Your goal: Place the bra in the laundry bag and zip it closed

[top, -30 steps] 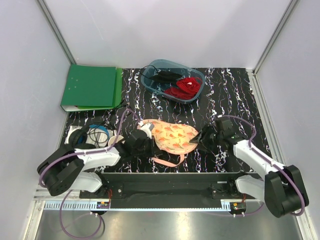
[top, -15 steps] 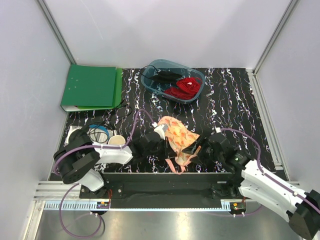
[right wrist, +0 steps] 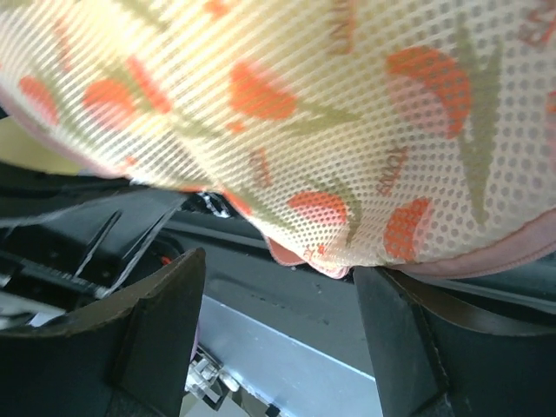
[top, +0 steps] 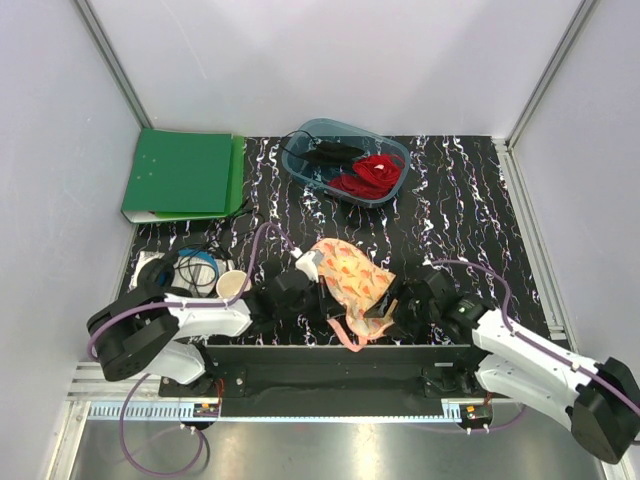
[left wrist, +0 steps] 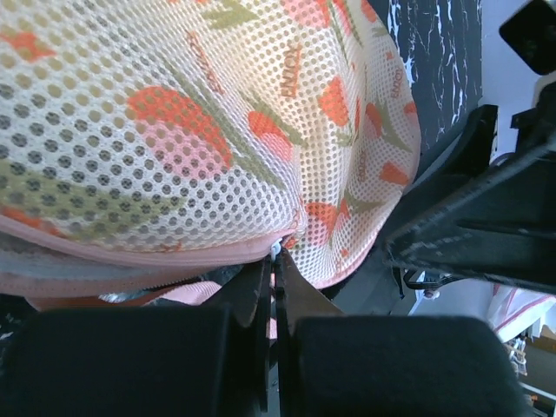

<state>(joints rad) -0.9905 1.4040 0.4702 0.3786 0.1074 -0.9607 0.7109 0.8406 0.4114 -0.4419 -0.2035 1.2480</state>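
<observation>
The laundry bag (top: 354,277), peach-pink mesh with orange-red print, lies bunched and tilted near the table's front edge between both arms. My left gripper (top: 320,298) is at the bag's left lower rim. In the left wrist view the left gripper (left wrist: 276,258) is shut on the small zip pull (left wrist: 277,248) at the pink trim of the bag (left wrist: 174,130). My right gripper (top: 386,306) is at the bag's right lower edge. In the right wrist view the right gripper (right wrist: 278,271) is open, with the bag's edge (right wrist: 313,113) hanging above the gap. The bra is hidden.
A blue-grey tub (top: 392,180) with red and black garments stands at the back. A green binder (top: 180,175) lies back left. A paper cup (top: 232,284) and a tangle of cables (top: 185,268) sit at the left. The black front rail (top: 330,355) runs just below the bag.
The bag went from lying flat and wide to bunched and tilted. My left gripper moved right along its lower rim, then slightly back. My right arm swung toward the near edge.
</observation>
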